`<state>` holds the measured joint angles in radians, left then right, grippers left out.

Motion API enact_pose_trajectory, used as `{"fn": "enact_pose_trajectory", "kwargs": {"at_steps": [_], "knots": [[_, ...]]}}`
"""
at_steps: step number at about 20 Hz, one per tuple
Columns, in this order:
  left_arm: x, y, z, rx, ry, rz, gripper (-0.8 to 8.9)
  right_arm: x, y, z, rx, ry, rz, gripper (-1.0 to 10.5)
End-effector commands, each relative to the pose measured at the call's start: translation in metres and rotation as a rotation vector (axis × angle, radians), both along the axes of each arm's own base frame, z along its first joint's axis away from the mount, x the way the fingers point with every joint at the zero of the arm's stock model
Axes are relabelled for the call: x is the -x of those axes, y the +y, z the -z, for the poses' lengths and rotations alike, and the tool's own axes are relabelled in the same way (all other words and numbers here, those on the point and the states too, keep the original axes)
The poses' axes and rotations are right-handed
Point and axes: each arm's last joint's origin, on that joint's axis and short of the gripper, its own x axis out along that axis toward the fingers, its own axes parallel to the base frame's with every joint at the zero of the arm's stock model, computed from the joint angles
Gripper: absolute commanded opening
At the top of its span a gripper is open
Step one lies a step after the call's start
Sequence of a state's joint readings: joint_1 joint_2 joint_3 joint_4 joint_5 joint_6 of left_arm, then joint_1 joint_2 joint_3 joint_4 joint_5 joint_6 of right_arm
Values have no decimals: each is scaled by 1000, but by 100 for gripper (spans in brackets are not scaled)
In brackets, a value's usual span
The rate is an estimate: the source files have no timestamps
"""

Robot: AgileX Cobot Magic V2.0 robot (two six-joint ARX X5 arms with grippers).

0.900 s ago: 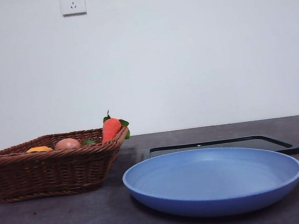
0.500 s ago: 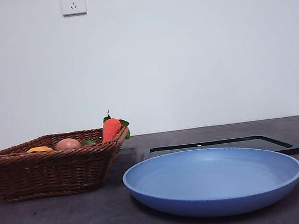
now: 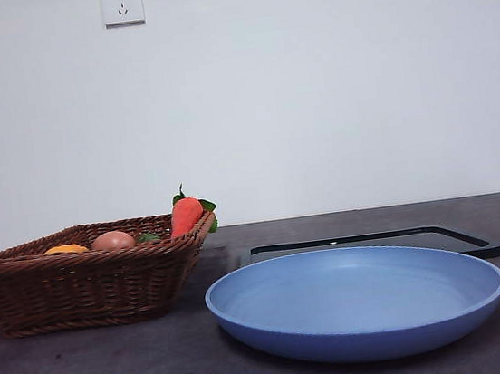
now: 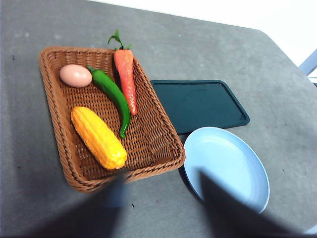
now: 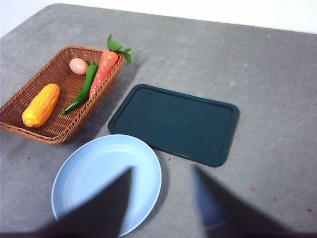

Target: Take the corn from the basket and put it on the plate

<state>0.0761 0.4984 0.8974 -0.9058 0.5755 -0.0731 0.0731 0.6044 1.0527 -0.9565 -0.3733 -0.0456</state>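
Left gripper [image 4: 159, 198] hangs high above the table [image 4: 208, 44] with its two blurred dark jaws spread apart and nothing between them. Right gripper [image 5: 161, 198] is likewise raised, jaws parted and empty, over the near side of the plate [image 5: 106, 181]. Using the basket [image 4: 163, 148] as the landmark: the corn [image 4: 98, 137] lies inside it, along one long wall, well below and apart from both grippers. Beside the corn in the basket lie a green pepper [image 4: 113, 95], a carrot [image 4: 126, 79] with its leaves at the rim, and an egg [image 4: 76, 76] in a corner. The light-blue plate sits just beside the basket, bare, and a black tray [image 4: 198, 104] lies next to both. In the front view neither arm appears, and nothing differs from the earlier frames; basket, plate and tray sit exactly as before.
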Motion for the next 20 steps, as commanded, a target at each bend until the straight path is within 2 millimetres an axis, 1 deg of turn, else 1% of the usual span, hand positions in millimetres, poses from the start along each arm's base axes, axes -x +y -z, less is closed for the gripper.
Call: {"fn": "enact_pose_trajectory", "kwargs": {"at_steps": [1, 3, 5, 7, 10, 13, 15, 17, 20], "knots": [[0, 0, -6, -1, -24, 4, 391, -4, 2, -2, -9, 25, -13, 284], [0, 0, -6, -1, -24, 4, 391, -11, 4, 2, -3, 81, -30, 284], [0, 0, -6, -1, -23, 4, 391, -22, 7, 6, 4, 131, -50, 284], [0, 0, -6, -1, -23, 4, 391, -40, 12, 12, 13, 197, -68, 284], [0, 0, -6, -1, -23, 4, 391, -73, 20, 28, 31, 319, -89, 284], [0, 0, -6, 0, -23, 4, 391, -112, 31, 51, 55, 434, -113, 284], [0, 0, -6, 0, -22, 4, 391, -136, 39, 70, 71, 504, -129, 284], [0, 0, -6, 0, -21, 4, 391, -157, 46, 91, 93, 570, -151, 284], [0, 0, -6, 0, -21, 4, 391, -180, 59, 121, 120, 651, -184, 284]]}}
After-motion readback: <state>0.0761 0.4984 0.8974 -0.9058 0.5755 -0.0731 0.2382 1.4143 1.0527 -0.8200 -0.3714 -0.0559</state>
